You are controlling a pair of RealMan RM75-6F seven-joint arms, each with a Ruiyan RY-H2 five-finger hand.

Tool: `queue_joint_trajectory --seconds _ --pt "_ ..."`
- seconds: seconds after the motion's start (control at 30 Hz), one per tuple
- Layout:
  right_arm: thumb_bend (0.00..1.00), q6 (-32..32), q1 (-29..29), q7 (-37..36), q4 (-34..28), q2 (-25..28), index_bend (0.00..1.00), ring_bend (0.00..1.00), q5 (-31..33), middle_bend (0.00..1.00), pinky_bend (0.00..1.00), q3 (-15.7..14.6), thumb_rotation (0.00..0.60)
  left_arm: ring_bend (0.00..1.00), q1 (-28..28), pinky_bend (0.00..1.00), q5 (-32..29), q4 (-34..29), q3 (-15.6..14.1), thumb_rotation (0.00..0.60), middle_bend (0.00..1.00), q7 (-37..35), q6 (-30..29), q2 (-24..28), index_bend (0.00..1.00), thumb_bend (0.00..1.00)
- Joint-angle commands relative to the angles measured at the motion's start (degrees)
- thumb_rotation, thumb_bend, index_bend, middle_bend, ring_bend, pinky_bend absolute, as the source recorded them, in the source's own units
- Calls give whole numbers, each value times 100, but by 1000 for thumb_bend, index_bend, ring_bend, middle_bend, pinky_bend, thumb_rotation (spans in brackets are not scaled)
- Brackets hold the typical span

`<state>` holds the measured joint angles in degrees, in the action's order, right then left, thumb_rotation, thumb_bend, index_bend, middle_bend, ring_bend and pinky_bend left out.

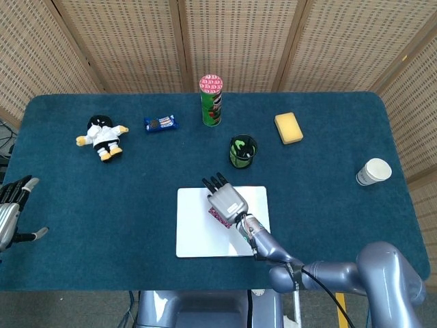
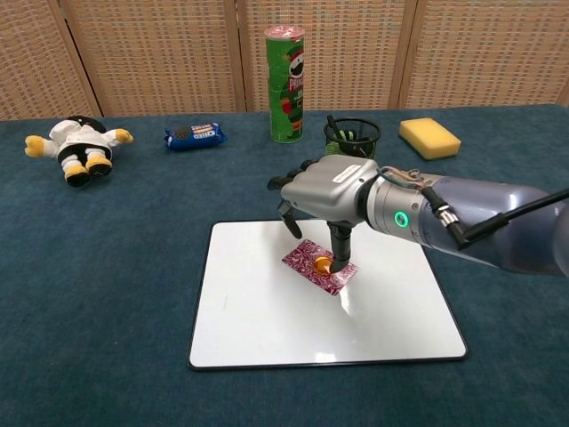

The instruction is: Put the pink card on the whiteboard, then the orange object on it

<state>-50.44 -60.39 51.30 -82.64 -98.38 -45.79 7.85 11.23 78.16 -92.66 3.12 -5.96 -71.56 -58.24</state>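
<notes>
A white whiteboard [image 2: 258,311] lies flat at the table's front middle, also seen from above as the whiteboard [image 1: 194,236]. On it rests the pink patterned card [image 2: 308,262], of which only an edge of the card [image 1: 216,215] shows in the head view. My right hand [image 2: 331,189] reaches down over the card and stands open with its thumb at a small orange object [image 2: 324,264], the object touching the card's top. In the head view the right hand [image 1: 227,199] hides the orange object. My left hand [image 1: 9,210] hangs off the table's left edge, fingers apart, holding nothing.
At the back stand a green Pringles can [image 2: 284,84], a black mesh cup [image 2: 350,136] and a yellow sponge [image 2: 429,138]. A plush toy [image 2: 78,147] and a blue cookie packet [image 2: 193,135] lie back left. A paper cup [image 1: 374,171] stands far right.
</notes>
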Motion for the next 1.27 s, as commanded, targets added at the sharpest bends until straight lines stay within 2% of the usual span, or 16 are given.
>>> queue_joint_trajectory --seconds 0.03,0.23,0.4,0.5,0.6,0.7,0.77,0.9,1.1,1.27 --pt "0 -70 13 -46 6 7 198 0 -20 0 0 -19 600 0 1 0 -15 10 7 600 0 -14 3 2 0 0" --pt "0 -214 69 -148 -180 132 198 0 -79 0 0 -33 600 0 3 0 -2 9 1 600 0 -37 5 10 0 0" --pt "0 -643 277 -379 -1033 701 198 0 -510 0 0 10 600 0 -10 0 51 11 -12 600 0 -84 -33 22 0 0" --pt "0 -1259 677 -683 -1844 1378 197 0 -1274 0 0 -115 600 0 -40 0 124 19 -35 600 0 -131 -99 23 0 0" --pt "0 -2088 1263 -1177 -2205 1941 175 0 -2293 0 0 -411 600 0 -68 0 270 97 -42 600 0 -165 -250 -43 0 0" --pt "0 -2983 1899 -1790 -2094 2290 134 0 -3155 0 0 -752 600 0 -98 0 455 270 -28 600 0 -229 -473 -188 0 0" --pt "0 -3546 2363 -2448 -1830 2525 107 0 -3647 0 0 -1003 600 0 -122 0 553 372 -46 600 0 -258 -573 -262 0 0" --pt "0 -4244 3094 -3589 -1404 2834 79 0 -3944 0 0 -1259 600 0 -174 0 629 431 -67 600 0 -280 -705 -308 0 0" --pt "0 -4585 3832 -4504 -532 2899 15 0 -4140 0 0 -1533 600 0 -255 0 737 614 -46 600 0 -334 -979 -419 0 0" --pt "0 -4597 4235 -4630 -307 2881 0 0 -4061 0 0 -1579 600 0 -291 0 854 761 -44 600 0 -360 -1157 -517 0 0"
